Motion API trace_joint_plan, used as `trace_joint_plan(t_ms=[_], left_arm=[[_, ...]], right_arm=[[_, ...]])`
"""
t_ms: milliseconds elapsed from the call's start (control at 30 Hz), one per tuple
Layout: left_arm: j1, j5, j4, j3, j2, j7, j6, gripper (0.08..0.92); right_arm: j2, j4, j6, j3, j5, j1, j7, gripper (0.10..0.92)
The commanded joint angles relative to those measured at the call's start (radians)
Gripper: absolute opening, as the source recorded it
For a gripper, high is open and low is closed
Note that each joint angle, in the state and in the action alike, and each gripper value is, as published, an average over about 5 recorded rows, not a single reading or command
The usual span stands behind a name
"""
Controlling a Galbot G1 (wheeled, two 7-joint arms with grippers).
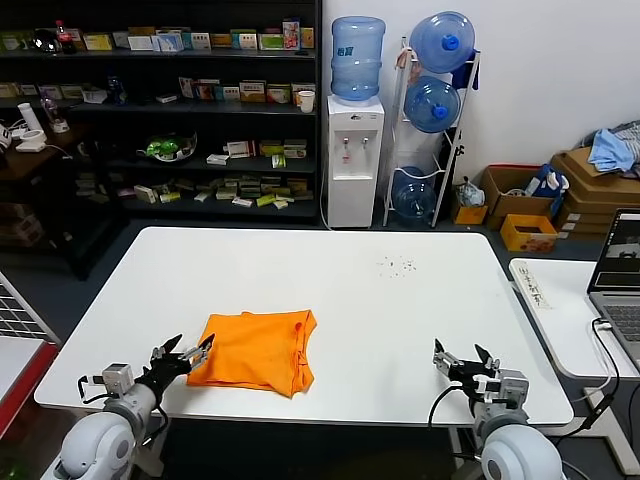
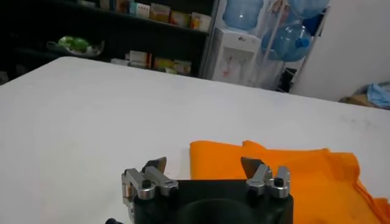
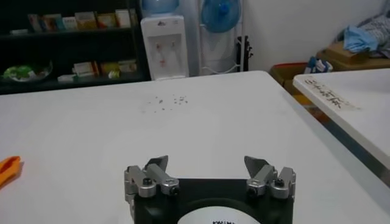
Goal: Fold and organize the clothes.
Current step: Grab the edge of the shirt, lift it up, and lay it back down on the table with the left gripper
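Note:
The orange T-shirt lies folded into a rough rectangle on the white table, near the front left. No lettering shows on the shirt. My left gripper is open and empty just left of the shirt's front left corner, low over the table. In the left wrist view the shirt lies just beyond my open left gripper. My right gripper is open and empty near the table's front right, far from the shirt. In the right wrist view my right gripper is over bare table, and an orange shirt edge shows far off.
A second white table with a laptop stands to the right. Small dark specks lie on the table's far side. Shelves, a water dispenser and cardboard boxes stand behind.

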Motion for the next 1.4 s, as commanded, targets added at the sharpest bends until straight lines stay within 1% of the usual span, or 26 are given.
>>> trace_joint_plan(t_ms=[33, 433, 533, 633, 833, 1067, 1167, 1267, 1333, 1400], left_arm=[[-0.009, 0.016, 0.077, 0.012, 0.044, 0.054, -0.023, 0.823], [-0.049, 0.038, 0.109, 0.070, 0.009, 0.036, -0.023, 0.823], [-0.056, 0.044, 0.115, 0.082, -0.003, 0.032, -0.025, 0.797], [-0.059, 0.044, 0.108, 0.088, -0.009, 0.029, -0.025, 0.724], [-0.054, 0.043, 0.088, 0.087, -0.014, 0.021, -0.025, 0.551], [-0.032, 0.054, 0.021, 0.068, -0.030, 0.009, -0.054, 0.343], [-0.019, 0.075, -0.039, 0.056, -0.040, -0.005, -0.068, 0.257], [0.002, 0.096, -0.140, 0.041, -0.045, -0.030, -0.063, 0.171], [0.019, 0.112, -0.226, 0.030, -0.041, -0.063, -0.031, 0.130], [0.035, 0.126, -0.317, 0.019, -0.030, -0.111, 0.027, 0.106]], right_arm=[[0.002, 0.001, -0.001, 0.002, 0.001, 0.001, 0.001, 0.823], [0.001, 0.004, -0.001, 0.008, 0.000, -0.004, 0.002, 0.823], [0.001, 0.004, -0.001, 0.010, 0.001, -0.005, 0.002, 0.823], [0.002, 0.003, -0.001, 0.009, 0.000, -0.005, 0.002, 0.823], [0.003, 0.002, 0.000, 0.007, 0.000, -0.002, 0.002, 0.823], [0.004, 0.000, 0.003, 0.006, -0.001, -0.002, 0.002, 0.823], [0.006, -0.001, 0.005, 0.006, -0.001, -0.001, 0.001, 0.823], [0.008, -0.004, 0.007, 0.005, -0.002, 0.001, 0.000, 0.823], [0.009, -0.007, 0.009, 0.004, -0.003, 0.003, -0.001, 0.823], [0.011, -0.010, 0.010, 0.000, -0.004, 0.007, -0.001, 0.823]])
